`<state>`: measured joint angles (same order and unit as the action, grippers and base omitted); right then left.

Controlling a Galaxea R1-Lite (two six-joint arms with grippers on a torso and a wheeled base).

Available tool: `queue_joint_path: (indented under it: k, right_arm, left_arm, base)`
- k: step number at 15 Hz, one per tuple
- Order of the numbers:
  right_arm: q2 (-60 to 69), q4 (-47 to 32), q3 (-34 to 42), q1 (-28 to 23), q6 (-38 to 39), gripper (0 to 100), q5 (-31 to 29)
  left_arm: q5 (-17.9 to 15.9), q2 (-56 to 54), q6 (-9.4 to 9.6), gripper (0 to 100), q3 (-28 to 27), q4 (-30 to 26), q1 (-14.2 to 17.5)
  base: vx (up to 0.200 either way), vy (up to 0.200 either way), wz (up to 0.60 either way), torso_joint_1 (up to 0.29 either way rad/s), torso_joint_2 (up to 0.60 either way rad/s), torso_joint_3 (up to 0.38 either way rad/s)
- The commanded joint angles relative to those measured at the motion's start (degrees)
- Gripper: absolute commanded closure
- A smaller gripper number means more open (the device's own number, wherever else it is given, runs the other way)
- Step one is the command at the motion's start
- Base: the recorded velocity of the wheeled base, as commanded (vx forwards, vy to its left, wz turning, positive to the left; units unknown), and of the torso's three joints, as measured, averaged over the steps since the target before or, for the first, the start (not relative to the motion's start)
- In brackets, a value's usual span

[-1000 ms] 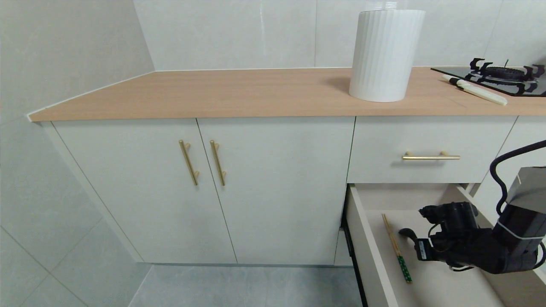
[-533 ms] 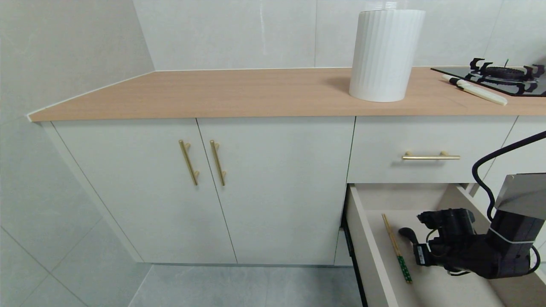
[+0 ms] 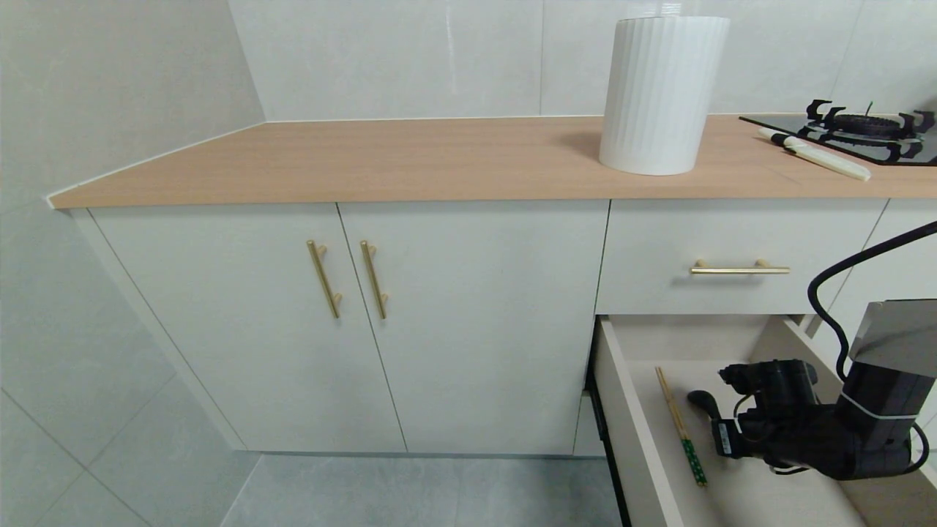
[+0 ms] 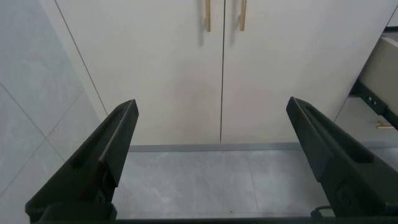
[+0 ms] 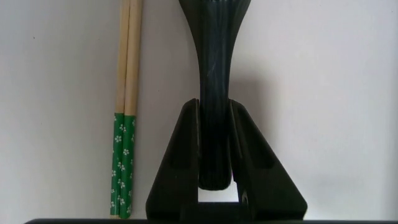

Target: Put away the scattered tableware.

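chopsticks point(image 3: 680, 427) beside spoon point(image 3: 701, 400) in drawer point(image 3: 621, 388) | canister point(image 3: 659, 95), knife point(image 3: 816, 155) on counter point(image 3: 366, 161)

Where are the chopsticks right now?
In the head view, the chopsticks lie at the lower right inside the open drawer, near its left wall, just left of the black spoon that the right gripper holds.

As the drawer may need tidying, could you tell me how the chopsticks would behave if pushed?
The chopsticks are thin wood, so probably stiff and light. Lying loose on the smooth drawer floor, they would likely slide, and may roll apart.
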<state>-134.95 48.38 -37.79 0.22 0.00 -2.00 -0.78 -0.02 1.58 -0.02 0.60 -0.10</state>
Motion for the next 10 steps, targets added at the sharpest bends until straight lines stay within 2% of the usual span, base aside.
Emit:
queue_joint_path:
  k: [1, 2, 10]
  right_arm:
    - [0.04, 0.04, 0.00, -0.04, -0.09, 100, -0.02]
    - [0.04, 0.04, 0.00, 0.04, 0.00, 0, -0.02]
    - [1.53, 0.39, 0.09, 0.04, 0.09, 0, -0.02]
  left_arm:
    - [-0.01, 0.02, 0.00, 0, 0.02, 0.02, 0.01]
    - [-0.01, 0.02, 0.00, 0, 0.02, 0.02, 0.01]
    - [-0.01, 0.02, 0.00, 0, -0.06, 0.02, 0.01]
  base:
    - [0.000, 0.000, 0.00, 0.000, 0.00, 0.000]
    - [0.000, 0.000, 0.00, 0.000, 0.00, 0.000]
    - [0.000, 0.000, 0.00, 0.000, 0.00, 0.000]
